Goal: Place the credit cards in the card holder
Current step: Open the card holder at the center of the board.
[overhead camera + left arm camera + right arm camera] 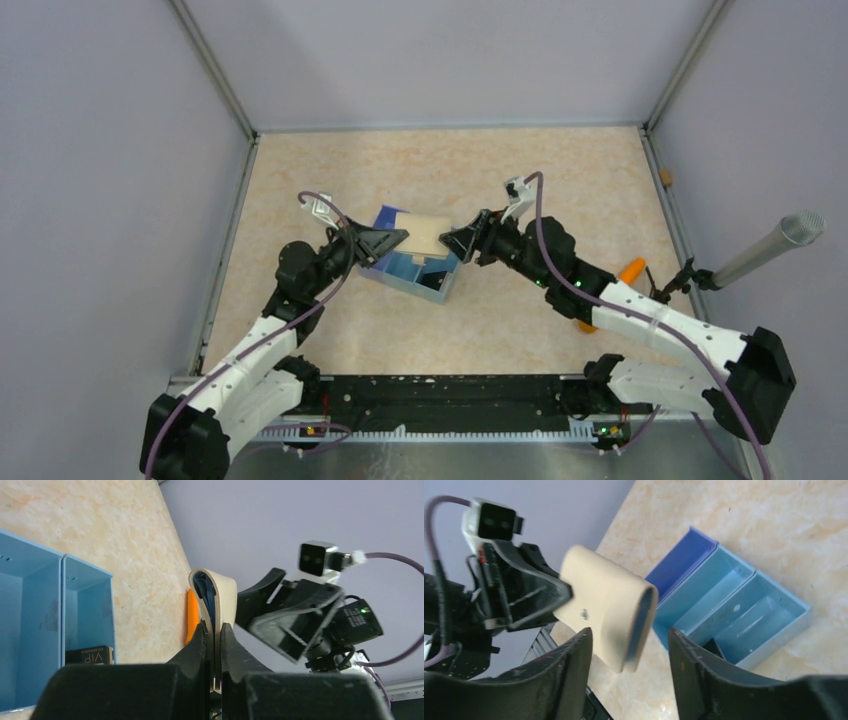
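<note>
Two arms meet mid-frame over the blue tray [405, 284]. Card holder [428, 233] is clamped at one end by left fingers [196, 647]; right fingers [574, 660] are spread at its open mouth. Blue is seen inside, card or lining unclear. Holder should be held steady and its mouth squeezed gently.

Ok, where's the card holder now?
The card holder is mid-table in the top view, over the blue tray, pinched by the left gripper.

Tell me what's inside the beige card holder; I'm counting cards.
Something blue shows inside the flat beige card holder at its mouth; its walls hide whether it's a card or lining.
</note>
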Available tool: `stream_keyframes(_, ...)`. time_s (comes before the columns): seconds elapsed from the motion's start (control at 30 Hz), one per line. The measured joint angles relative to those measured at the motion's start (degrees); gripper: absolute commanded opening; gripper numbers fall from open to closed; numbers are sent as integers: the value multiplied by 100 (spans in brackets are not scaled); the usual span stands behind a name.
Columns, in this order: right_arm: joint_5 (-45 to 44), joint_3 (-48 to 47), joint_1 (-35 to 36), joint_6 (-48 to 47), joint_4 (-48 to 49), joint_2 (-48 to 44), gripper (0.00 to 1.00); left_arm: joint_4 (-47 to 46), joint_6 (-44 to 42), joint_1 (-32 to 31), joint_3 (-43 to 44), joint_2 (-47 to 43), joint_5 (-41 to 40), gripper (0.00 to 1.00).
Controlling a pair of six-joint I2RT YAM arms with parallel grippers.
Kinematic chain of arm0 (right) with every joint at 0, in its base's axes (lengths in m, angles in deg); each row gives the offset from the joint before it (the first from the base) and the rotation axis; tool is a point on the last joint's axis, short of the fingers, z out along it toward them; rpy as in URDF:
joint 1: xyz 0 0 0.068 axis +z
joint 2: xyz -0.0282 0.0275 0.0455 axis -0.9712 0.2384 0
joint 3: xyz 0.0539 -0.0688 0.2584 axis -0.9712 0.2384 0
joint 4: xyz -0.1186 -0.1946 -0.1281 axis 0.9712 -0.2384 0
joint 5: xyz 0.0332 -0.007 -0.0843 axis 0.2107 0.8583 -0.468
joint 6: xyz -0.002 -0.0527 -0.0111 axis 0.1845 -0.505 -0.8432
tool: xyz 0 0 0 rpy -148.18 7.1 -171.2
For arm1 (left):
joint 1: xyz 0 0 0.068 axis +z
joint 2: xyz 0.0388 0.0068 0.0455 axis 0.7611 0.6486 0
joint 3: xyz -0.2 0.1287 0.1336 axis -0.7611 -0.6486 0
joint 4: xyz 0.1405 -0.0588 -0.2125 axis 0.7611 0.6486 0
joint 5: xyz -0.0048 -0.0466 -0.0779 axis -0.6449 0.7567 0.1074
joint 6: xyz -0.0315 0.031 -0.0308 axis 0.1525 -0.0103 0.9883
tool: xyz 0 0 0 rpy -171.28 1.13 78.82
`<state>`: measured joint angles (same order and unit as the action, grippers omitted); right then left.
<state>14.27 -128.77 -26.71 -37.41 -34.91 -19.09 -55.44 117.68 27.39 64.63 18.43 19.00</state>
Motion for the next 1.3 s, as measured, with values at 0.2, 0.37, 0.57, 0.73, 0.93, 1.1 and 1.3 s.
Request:
stream_keyframes(0.2, 616, 258, -92, 732, 96, 483, 33, -87, -42, 0, -85, -74, -70, 0)
stream_keyframes(0.37, 876, 356, -92, 1040, 219, 540, 42, -81, -79, 0, -160, -101, -96, 0)
stream_keyframes(0.57, 844, 356, -92, 1102, 103, 531, 51, -4, -216, -2, -162, -262, -216, 0)
stream_keyframes(0.73, 817, 356, -92, 1121, 13, 472, 41, 105, -286, 0, -162, -284, -254, 0)
stream_keyframes(0.93, 824, 356, -92, 1123, 28, 431, 30, 201, -330, 0, -162, -284, -269, 0)
stream_keyframes(1.1, 868, 356, -92, 1123, 87, 431, 27, 214, -348, 0, -162, -284, -271, 0)
stream_keyframes(1.3, 960, 356, -92, 1126, 271, 433, 27, 208, -341, 2, -164, -282, -280, 0)
